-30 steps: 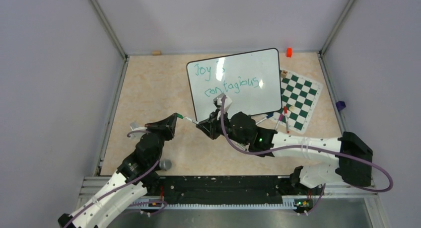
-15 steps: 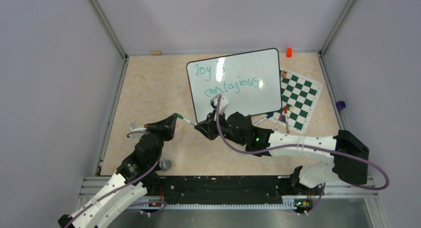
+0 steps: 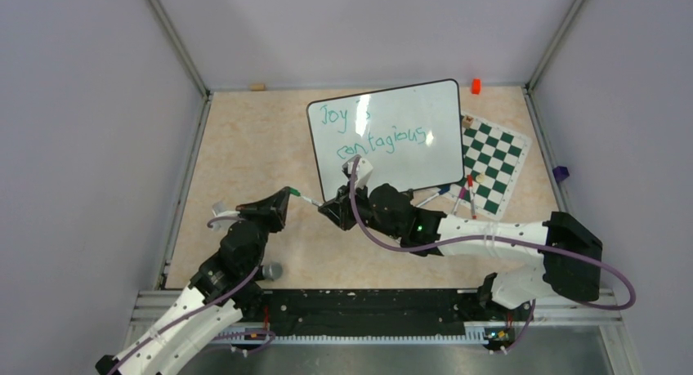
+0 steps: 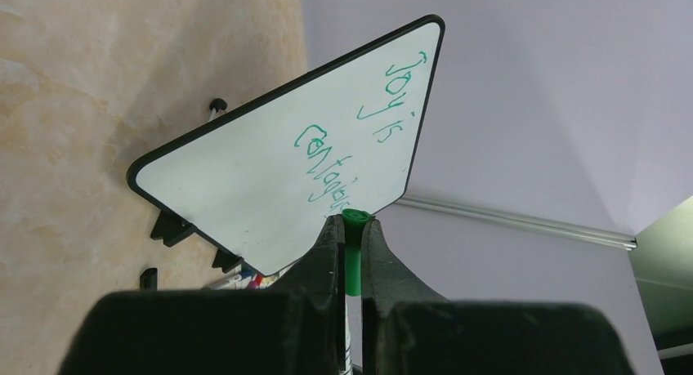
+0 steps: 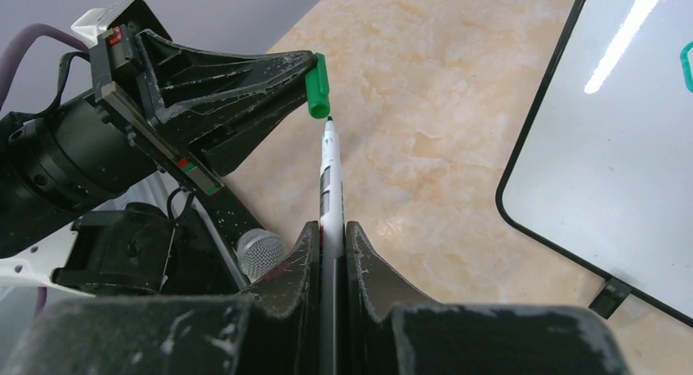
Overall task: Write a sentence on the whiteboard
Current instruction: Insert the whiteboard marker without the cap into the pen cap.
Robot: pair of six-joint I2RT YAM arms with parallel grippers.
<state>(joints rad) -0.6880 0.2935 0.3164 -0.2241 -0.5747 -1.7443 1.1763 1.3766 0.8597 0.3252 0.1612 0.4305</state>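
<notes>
Shifting left since a second ago, right claw [image 3: 329,210], clamped on white marker [image 5: 329,171], now holds its tip just short of green cap [image 5: 316,85], pinched in closed left claw [image 3: 286,198]. Unmoved mid-tabletop [image 3: 245,138]: whiteboard [image 3: 417,158] bearing sentence [image 3: 382,138] "Joy is contagious"; right wrist overlaps its near edge. Adjacent: chess mat [image 3: 494,158] with loose markers [image 3: 467,194]; orange block [image 3: 476,86] behind.

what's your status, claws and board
Left claw shut on green cap. Right claw shut on marker, tip just short of cap. Sentence on whiteboard. Nothing between tip and cap.
</notes>
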